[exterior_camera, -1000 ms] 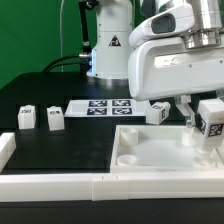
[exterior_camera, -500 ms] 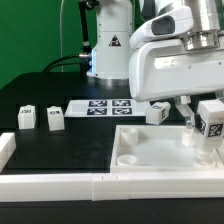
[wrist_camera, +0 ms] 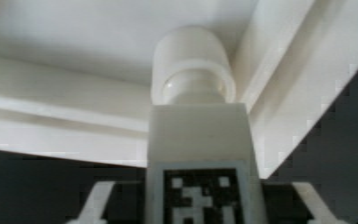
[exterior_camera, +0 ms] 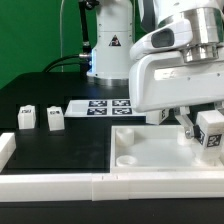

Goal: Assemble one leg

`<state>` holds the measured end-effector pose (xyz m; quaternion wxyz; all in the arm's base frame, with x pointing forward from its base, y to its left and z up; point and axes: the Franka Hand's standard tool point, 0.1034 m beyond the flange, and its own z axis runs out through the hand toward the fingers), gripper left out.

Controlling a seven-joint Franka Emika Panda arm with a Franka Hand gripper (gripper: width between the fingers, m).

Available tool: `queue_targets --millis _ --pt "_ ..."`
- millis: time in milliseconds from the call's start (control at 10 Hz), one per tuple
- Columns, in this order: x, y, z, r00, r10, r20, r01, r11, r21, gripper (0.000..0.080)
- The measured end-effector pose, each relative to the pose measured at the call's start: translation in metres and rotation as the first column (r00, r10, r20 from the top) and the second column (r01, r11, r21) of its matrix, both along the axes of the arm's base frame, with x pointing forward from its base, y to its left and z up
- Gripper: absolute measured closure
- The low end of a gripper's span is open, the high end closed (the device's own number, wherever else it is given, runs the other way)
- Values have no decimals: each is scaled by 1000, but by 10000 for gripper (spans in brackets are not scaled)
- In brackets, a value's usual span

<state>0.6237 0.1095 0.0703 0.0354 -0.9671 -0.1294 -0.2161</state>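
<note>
My gripper [exterior_camera: 203,128] is shut on the leg [exterior_camera: 210,130], a small white block with a black-and-white tag, at the exterior view's right. It holds the leg upright over the near right corner of the large white tray-like piece [exterior_camera: 150,152]. In the wrist view the leg [wrist_camera: 202,140] stands between my fingers [wrist_camera: 105,200], with my gripper [wrist_camera: 204,208] centred on it. Just beyond the leg's end is a round white corner socket [wrist_camera: 197,60] of the tray [wrist_camera: 60,95]. Whether the leg touches the socket is hidden.
Two loose legs [exterior_camera: 27,117] [exterior_camera: 54,119] stand on the black table at the exterior view's left. Another one [exterior_camera: 156,116] is half hidden behind my hand. The marker board [exterior_camera: 105,105] lies behind them. Long white border bars [exterior_camera: 60,186] run along the front.
My gripper has gone down and slightly toward the camera with the leg, bringing it lower over the tray's corner. The loose legs have not moved.
</note>
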Motion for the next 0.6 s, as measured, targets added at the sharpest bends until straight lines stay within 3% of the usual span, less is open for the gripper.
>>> queue_targets --millis 300,600 --pt "1 -1 0 1000 -4 27 4 1000 1 512" --pt "-7 -7 -7 992 -21 124 21 1000 2 512"
